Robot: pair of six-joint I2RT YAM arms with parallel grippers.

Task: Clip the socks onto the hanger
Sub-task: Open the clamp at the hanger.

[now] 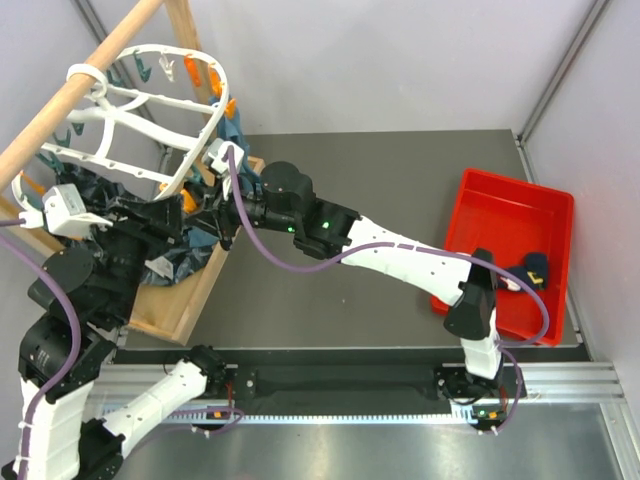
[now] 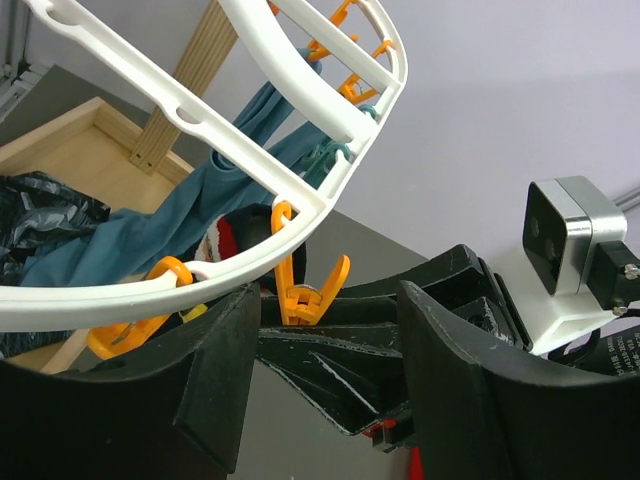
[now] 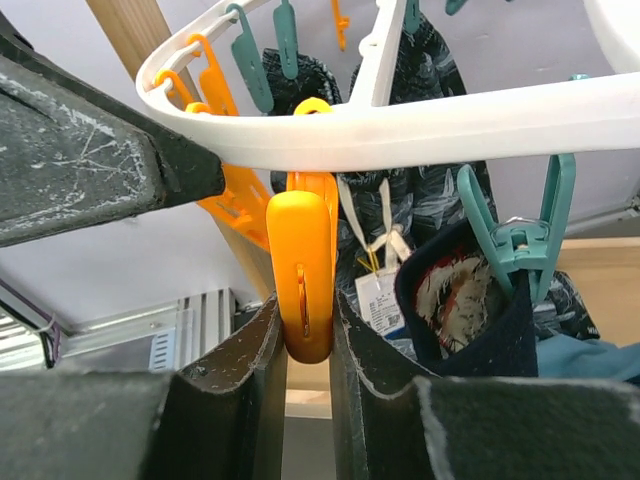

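At the far left corner of the grey worktop [image 1: 350, 300], the right claw [image 3: 305, 320] squeezes an orange clip [image 3: 300, 260] on the white hanger [image 3: 450, 125]. The left claw [image 2: 330, 300] gapes open beside it. One sock [image 3: 480, 340] hangs from a teal clip [image 3: 520, 240]. A second sock [image 1: 530, 270] lies in the red bin [image 1: 500, 225] at the right edge and probably needs fetching next. Pale walls surround.

Left arm [image 1: 50, 420] and right arm [image 1: 400, 245] had white link shells over black joints. Purple cables [image 1: 286, 267] ran along both. Green LED [image 1: 322, 212] glowed on right forearm.
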